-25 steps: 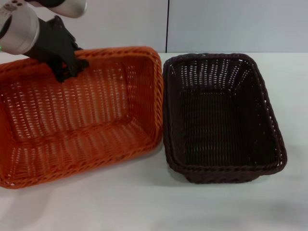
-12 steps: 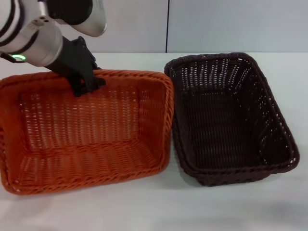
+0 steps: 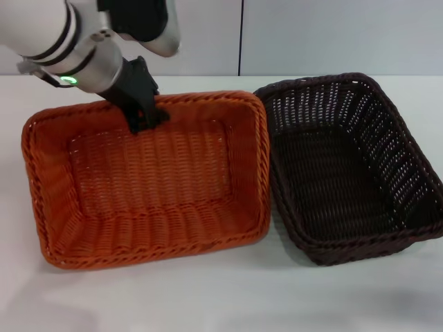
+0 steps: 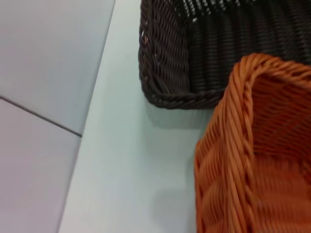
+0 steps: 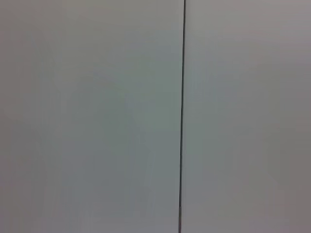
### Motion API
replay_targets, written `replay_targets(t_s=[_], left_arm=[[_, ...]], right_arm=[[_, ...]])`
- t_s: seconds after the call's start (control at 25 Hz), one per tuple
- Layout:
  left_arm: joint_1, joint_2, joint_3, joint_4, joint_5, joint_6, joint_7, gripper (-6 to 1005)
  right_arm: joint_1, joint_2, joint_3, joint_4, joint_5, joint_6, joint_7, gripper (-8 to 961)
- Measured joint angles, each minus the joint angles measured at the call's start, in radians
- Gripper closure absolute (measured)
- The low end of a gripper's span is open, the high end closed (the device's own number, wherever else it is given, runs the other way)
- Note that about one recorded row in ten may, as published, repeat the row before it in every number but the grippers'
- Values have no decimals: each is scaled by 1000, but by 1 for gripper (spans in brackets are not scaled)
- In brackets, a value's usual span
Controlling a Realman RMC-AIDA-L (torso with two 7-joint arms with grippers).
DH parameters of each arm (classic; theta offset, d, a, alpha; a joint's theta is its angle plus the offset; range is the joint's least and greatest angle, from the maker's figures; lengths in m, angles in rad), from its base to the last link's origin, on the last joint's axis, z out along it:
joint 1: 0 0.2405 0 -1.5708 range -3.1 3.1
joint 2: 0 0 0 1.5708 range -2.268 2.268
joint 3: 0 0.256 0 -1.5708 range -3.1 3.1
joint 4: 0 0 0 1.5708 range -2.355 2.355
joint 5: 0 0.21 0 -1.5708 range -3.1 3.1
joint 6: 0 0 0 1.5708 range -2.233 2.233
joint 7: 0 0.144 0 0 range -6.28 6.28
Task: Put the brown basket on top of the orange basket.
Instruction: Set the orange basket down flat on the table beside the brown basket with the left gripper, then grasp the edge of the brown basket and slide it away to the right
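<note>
Dragged to the right since a second ago: the orange basket [image 3: 149, 252], now pressed against the brown basket [image 3: 360, 245], itself shoved and turned a bit. Both on the white table [image 3: 208, 297], the orange one tilted with its far side up, side by side, brown one on the right. Left gripper [image 3: 144, 114] pinching the far rim of the orange basket. Right gripper out of sight. Brown basket probably light, stiff, bumpy, not slippery. Best grabbed by the thick braided rim, halfway along a side, to stop tipping.
</note>
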Motion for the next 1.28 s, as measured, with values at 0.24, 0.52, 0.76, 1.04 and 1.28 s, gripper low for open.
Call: replay_targets(t_s=[0.24,0.52,0.76,1.04,1.28], left_arm=[[-8,-1,4,24,5,70,9,773],[12,-6,17,-7,40,98,4,582],[135,-8,113,-164,89,255,-93,324],[439,-11,218,-364,158,921,-419,288],[795,-9,366,-224,115,1839,-735,281]], right_arm=[[-2,0,-1,1,0,-1,0,237],[-2,0,-3,-1,0,-1,0,236],[-2,0,-3,-4,0,-1,0,237],[-1,0,-3,-15,0,33,0,237],[14,-9,4,-70,-3,76,0,237]])
